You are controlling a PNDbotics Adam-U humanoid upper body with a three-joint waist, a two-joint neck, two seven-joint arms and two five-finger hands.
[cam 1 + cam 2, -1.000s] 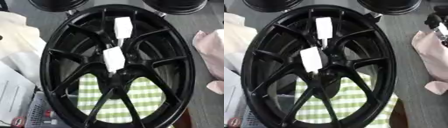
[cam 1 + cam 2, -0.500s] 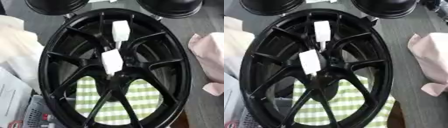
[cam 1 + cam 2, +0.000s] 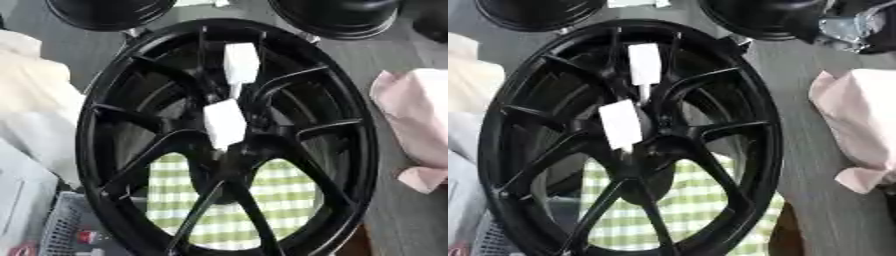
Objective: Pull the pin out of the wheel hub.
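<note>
A large black wheel hub (image 3: 94,131) with several spokes lies flat and fills the middle of both views. A white block-shaped piece (image 3: 225,123) stands tilted at its centre. A thin white stem of its own carries a second white block (image 3: 241,63) higher up between the spokes; I take this for the pin. A black and silver part of my right hand or arm (image 3: 849,26) shows at the upper right corner of the right eye view, well away from the pin. My left hand shows in no view.
A green and white checked cloth (image 3: 267,200) lies under the wheel's near half. A pink cloth (image 3: 422,125) lies to the right and pale bags (image 3: 35,100) to the left. Two more black wheels (image 3: 109,10) (image 3: 337,15) sit at the far edge. A grey basket (image 3: 59,227) is at lower left.
The whole picture has shifted slightly, so the camera moved. The wheel and the white pieces keep their places relative to each other.
</note>
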